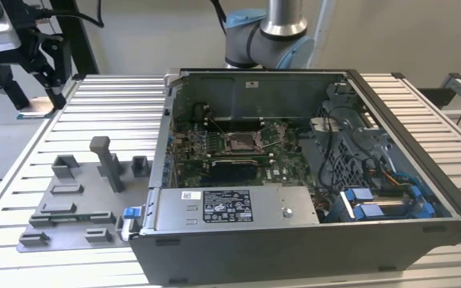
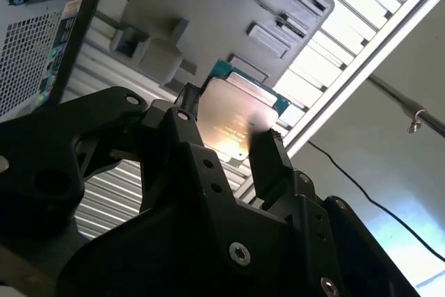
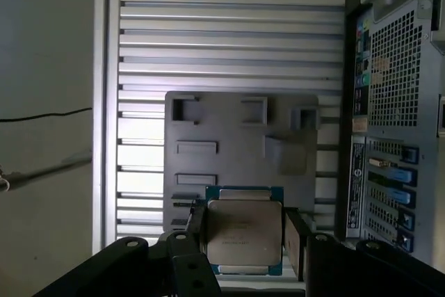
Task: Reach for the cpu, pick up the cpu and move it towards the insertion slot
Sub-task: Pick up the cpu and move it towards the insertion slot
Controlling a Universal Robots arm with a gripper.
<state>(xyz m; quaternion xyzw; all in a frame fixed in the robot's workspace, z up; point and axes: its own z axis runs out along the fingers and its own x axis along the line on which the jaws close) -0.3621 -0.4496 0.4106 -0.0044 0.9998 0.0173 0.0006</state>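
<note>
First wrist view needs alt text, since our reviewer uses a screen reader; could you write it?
The gripper holds the cpu between its black jaws, over a grey fixture plate on a slatted metal table. A computer case stands alongside the plate.

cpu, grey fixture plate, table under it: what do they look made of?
The cpu, held in the gripper, has a metal-looking lid, satin silver with a warm glare, over a teal-green board edge. The fixture plate is probably plastic: matte, uniform grey, with moulded blocks and pockets. The table looks like aluminium profile, with pale ribbed slats and a bright sheen.
</note>
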